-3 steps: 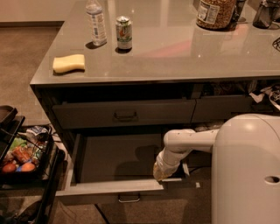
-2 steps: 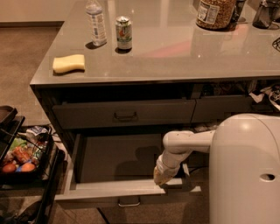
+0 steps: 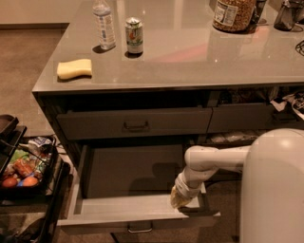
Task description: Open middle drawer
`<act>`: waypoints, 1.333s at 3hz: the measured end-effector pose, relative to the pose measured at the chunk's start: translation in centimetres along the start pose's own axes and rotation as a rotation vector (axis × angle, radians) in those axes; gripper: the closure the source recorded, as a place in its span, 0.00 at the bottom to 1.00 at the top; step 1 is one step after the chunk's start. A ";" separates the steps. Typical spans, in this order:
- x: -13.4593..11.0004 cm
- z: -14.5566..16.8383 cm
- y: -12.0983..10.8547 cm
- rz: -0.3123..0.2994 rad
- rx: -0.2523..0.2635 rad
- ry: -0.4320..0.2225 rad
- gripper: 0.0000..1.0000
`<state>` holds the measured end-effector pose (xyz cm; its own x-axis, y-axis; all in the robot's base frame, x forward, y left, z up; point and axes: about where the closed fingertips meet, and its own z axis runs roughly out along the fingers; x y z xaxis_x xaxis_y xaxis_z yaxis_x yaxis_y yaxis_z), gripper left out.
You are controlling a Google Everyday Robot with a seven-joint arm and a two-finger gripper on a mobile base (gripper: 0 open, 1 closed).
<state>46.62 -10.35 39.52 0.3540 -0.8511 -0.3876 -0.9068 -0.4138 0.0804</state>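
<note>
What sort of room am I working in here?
Probably an office kitchenette or break room: a counter with water bottle, soda can and sponge, plus a snack tray at left. The end effector sits front right in the open middle drawer.

A kitchen or break room, by the look of it: a grey counter (image 3: 199, 61) carrying a bottle (image 3: 104, 24), can (image 3: 134, 35), sponge (image 3: 74, 69) and jar (image 3: 232, 14) — a snack tray (image 3: 53, 176) alongside. The gripper (image 3: 182, 199) sits at the front right of the open middle drawer (image 3: 128, 173).

Above the middle drawer (image 3: 128, 173) the countertop (image 3: 190, 54) shone glossy; the drawer looked matt, the gripper (image 3: 181, 199) at its front-right corner wrinkled.
</note>
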 end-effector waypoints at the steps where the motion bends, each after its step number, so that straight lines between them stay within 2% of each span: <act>1: 0.3 -1.0 0.9 0.045 0.045 -0.084 1.00; 2: 0.7 -1.6 1.5 0.067 0.064 -0.126 1.00; 3: 0.8 -1.9 2.0 0.071 0.061 -0.140 1.00; 4: 0.9 -1.5 3.1 0.049 -0.049 -0.087 1.00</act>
<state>44.42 -12.89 40.81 0.2861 -0.8407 -0.4598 -0.9098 -0.3889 0.1451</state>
